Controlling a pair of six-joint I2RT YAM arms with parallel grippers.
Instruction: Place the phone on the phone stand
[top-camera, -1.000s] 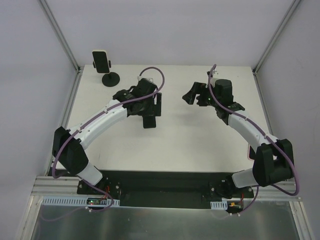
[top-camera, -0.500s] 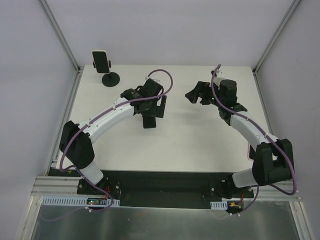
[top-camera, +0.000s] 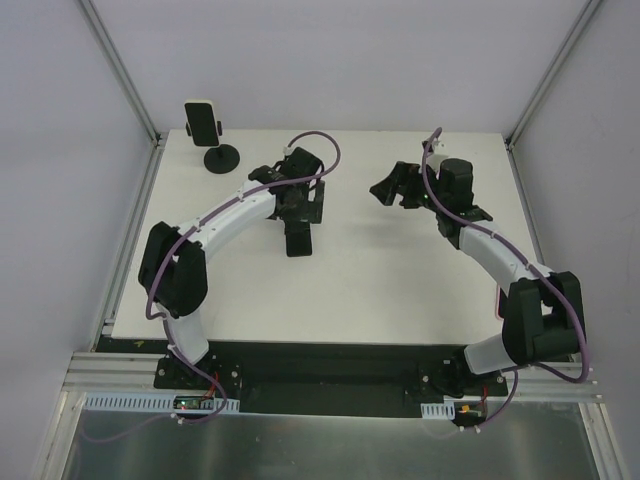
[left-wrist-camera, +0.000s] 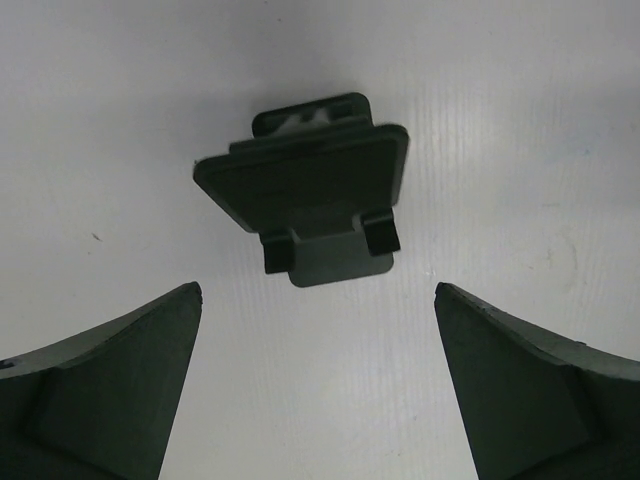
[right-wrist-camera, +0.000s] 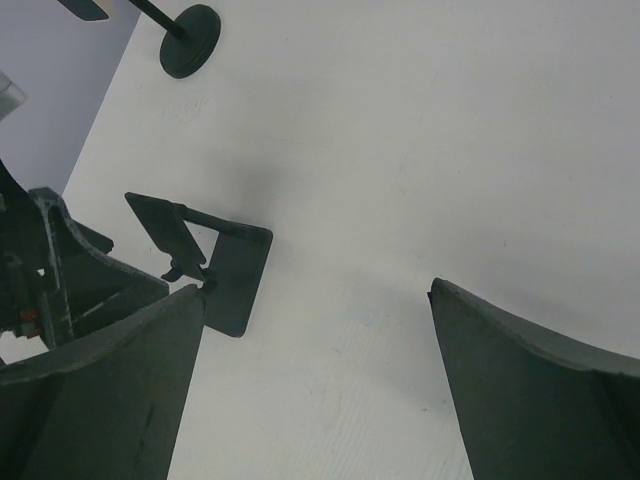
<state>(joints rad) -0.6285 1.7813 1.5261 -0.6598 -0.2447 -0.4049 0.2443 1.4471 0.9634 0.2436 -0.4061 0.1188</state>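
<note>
A black folding phone stand (top-camera: 298, 241) sits on the white table near the middle; it also shows in the left wrist view (left-wrist-camera: 312, 190) and the right wrist view (right-wrist-camera: 236, 276). My left gripper (top-camera: 301, 207) is open and empty just beyond the stand, which lies ahead of its fingers (left-wrist-camera: 318, 292). My right gripper (top-camera: 386, 190) is open and empty to the stand's right (right-wrist-camera: 316, 288). A phone with a pale case (top-camera: 202, 121) rests on a round-based holder (top-camera: 221, 158) at the far left corner.
A pink-edged flat object (top-camera: 499, 300) lies at the table's right edge, mostly hidden by my right arm. Grey walls and metal frame posts close in the table on three sides. The round holder's base shows in the right wrist view (right-wrist-camera: 190, 40).
My left gripper has drawn back from the black stand toward the far side and its elbow has swung right. The stand has stayed put. My right gripper shifted slightly farther away.
</note>
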